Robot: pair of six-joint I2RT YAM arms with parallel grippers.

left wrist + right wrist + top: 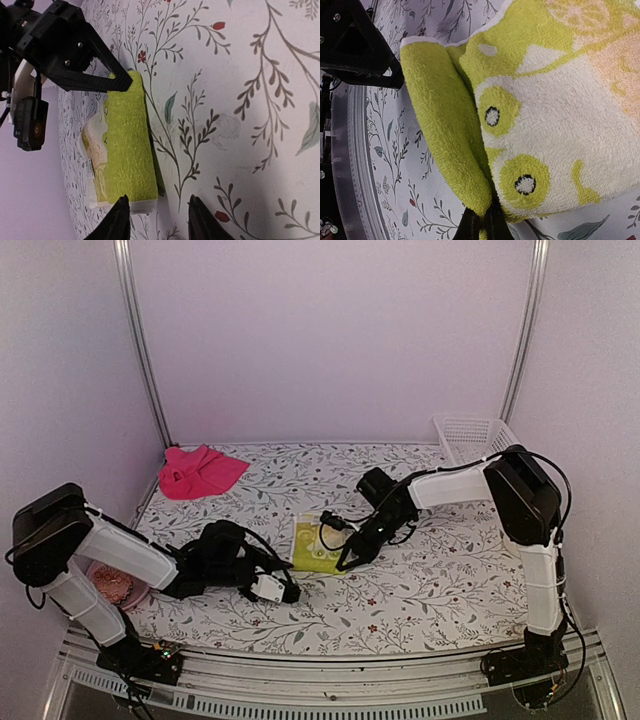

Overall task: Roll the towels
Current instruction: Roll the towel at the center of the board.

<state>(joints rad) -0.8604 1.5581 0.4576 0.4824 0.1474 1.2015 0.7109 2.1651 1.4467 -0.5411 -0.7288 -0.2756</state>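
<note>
The yellow-green towel (318,542) lies mid-table with its near edge folded over into a thick roll (127,145). My right gripper (346,560) is shut on that fold at the towel's right end, and its fingers (484,226) pinch the green cloth (445,125). My left gripper (288,592) sits low at the towel's left end and is open. One fingertip (121,216) touches the roll's corner, with bare table between the fingers. The pink towel (200,472) lies crumpled at the back left, away from both grippers.
A pink bowl (115,585) sits under the left arm near the front left edge. A white basket (475,438) stands at the back right corner. Flowered cloth (430,570) covers the table; walls close the sides and back.
</note>
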